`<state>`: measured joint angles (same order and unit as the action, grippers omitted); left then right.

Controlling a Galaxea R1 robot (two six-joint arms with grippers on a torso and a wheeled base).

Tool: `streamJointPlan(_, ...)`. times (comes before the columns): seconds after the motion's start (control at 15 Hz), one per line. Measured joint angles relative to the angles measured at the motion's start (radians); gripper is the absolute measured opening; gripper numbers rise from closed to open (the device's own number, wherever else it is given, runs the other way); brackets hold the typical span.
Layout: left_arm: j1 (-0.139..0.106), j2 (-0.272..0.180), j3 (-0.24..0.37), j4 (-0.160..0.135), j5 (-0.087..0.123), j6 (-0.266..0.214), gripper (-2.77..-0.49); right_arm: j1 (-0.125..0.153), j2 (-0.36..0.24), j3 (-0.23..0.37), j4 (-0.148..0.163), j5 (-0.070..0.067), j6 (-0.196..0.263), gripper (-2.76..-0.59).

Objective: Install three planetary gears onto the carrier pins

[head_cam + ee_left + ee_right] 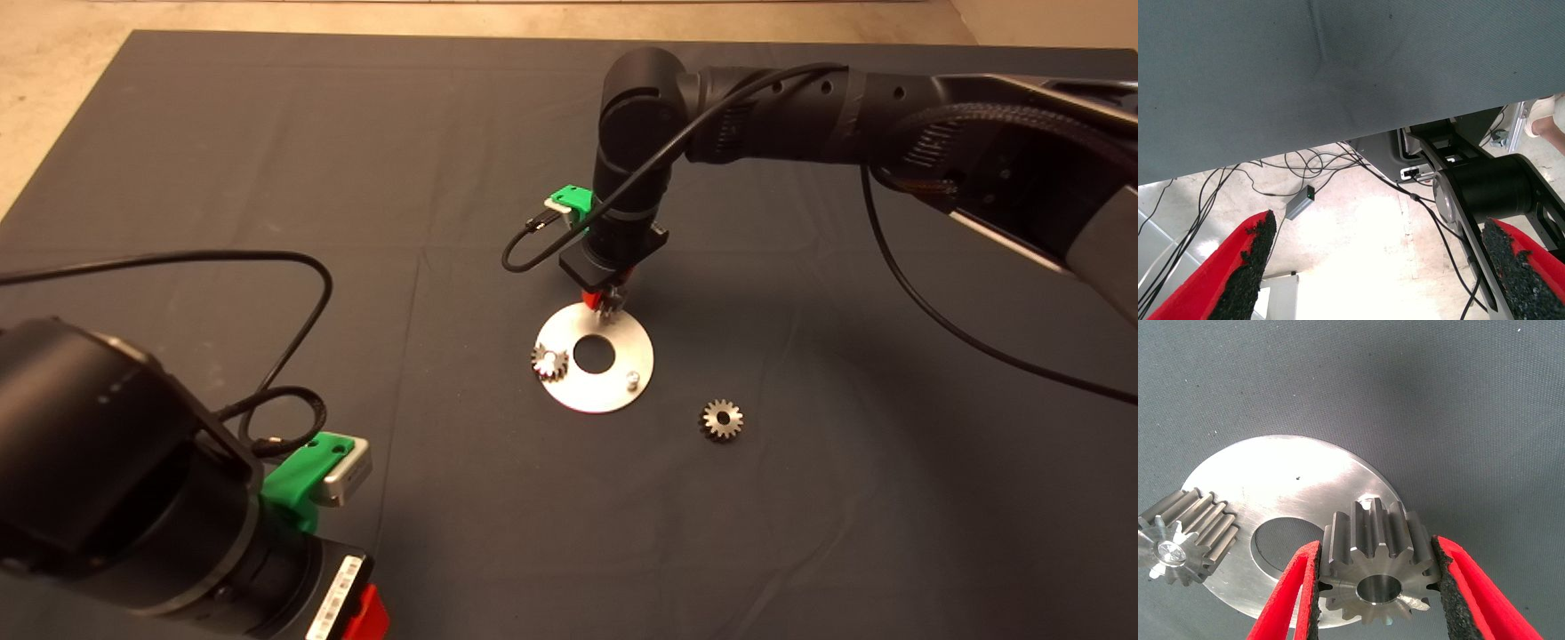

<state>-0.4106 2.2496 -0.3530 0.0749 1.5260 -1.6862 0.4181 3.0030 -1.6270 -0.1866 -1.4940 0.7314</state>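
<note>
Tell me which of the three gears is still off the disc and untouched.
The gear lying alone on the mat. One gear already sits on a pin; the right end effector grips another over the disc.

The left hand [1375, 267], fingers apart, faces cables [1305, 163] on the floor beyond the mat [1338, 73].

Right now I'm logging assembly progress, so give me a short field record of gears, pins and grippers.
gear seated: one planetary gear on a pin at the carrier disc's left edge
gear in hand: second gear gripped by right gripper over the disc's far edge
gear waiting: third gear on the mat, right of the disc
bare pin: one, near right
left gripper: open, parked lower left
</note>
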Motion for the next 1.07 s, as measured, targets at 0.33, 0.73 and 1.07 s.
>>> streamJointPlan(0.33,0.0,0.0,0.0,0.0,0.0,0.008,-1.07,0.0,0.0,0.0,0.0,0.001,0.0,-2.36)
streamJointPlan(0.73,0.0,0.0,0.0,0.0,0.0,0.008,-1.07,-0.001,0.0,0.0,0.0,0.001,-0.001,-2.36)
streamJointPlan(1.07,0.0,0.0,0.0,0.0,0.0,0.008,-1.07,-0.003,0.0,0.0,0.0,0.0,-0.001,-2.36)
